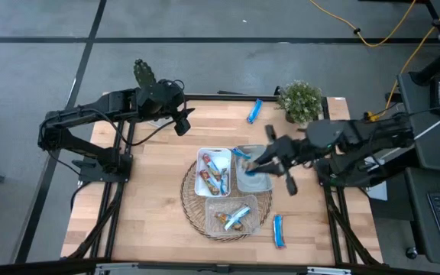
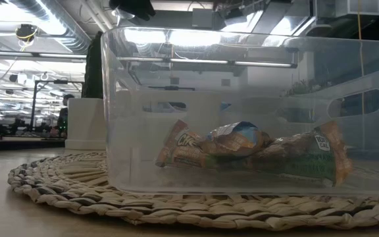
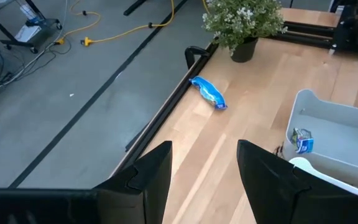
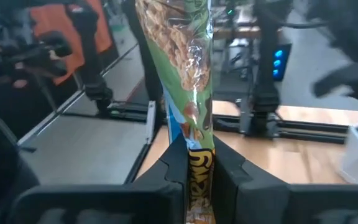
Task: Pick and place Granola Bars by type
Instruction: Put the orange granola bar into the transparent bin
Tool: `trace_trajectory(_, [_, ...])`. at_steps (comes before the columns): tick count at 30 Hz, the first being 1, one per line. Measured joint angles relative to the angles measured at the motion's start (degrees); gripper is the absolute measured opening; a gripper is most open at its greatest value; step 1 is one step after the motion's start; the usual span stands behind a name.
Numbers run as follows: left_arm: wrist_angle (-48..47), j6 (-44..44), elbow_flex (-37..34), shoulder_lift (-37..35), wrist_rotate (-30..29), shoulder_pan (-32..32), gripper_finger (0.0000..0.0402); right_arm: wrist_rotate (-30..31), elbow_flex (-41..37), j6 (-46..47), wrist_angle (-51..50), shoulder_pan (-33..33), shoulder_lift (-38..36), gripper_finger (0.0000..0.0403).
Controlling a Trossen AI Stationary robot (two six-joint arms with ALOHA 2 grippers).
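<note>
- A wooden worktop (image 1: 151, 198) seen from above, with a round woven mat (image 1: 193, 206) near its middle carrying three small trays.
- The right gripper (image 1: 264, 159) hangs over the grey tray (image 1: 252, 182) on the mat's right side, clenched on a granola bar; the right wrist view shows the held bar (image 4: 191, 93), green and clear-wrapped with oats visible, standing upright and pinched between the two dark fingers (image 4: 229, 174).
- The left gripper (image 1: 182, 122) is raised near the worktop's far edge, well apart from the trays; in the left wrist view its fingers (image 3: 157, 171) are spread apart with nothing between them.
- The white tray (image 1: 202, 160) on the mat's left holds several red-and-blue wrapped bars (image 1: 214, 176).
- The clear tray (image 1: 212, 208) at the mat's near side holds a blue bar and a brownish bar (image 1: 234, 218); the low view shows brownish-green wrappers (image 2: 255, 155) lying in a heap on the floor of this tray.
- One blue bar (image 1: 254, 111) lies loose near the far edge, beside a small potted plant (image 1: 300, 99).
- Another blue bar (image 1: 279, 231) lies loose on the wood just right of the mat, near the front edge.
</note>
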Motion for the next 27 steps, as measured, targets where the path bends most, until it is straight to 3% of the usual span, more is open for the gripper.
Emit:
trace_trajectory(7, [0.02,0.00,0.00,0.01,0.02,0.00,0.0173,-0.88,12.67,0.00,-12.79,1.18,9.58,0.0042])
trace_trajectory(14, [0.00,0.00,0.00,0.01,0.02,0.02,0.0173,-6.03,11.58,0.05,-18.96,1.07,11.56,0.0040])
trace_trajectory(20, [-0.50,0.54,0.00,0.01,0.02,0.02,0.0173,-6.02,2.59,1.73,-24.08,0.68,12.88,0.0041])
trace_trajectory(27, [-0.52,-0.16,0.00,0.01,0.88,0.00,0.0173,-12.31,-15.98,3.13,-5.59,0.89,13.26,0.0045])
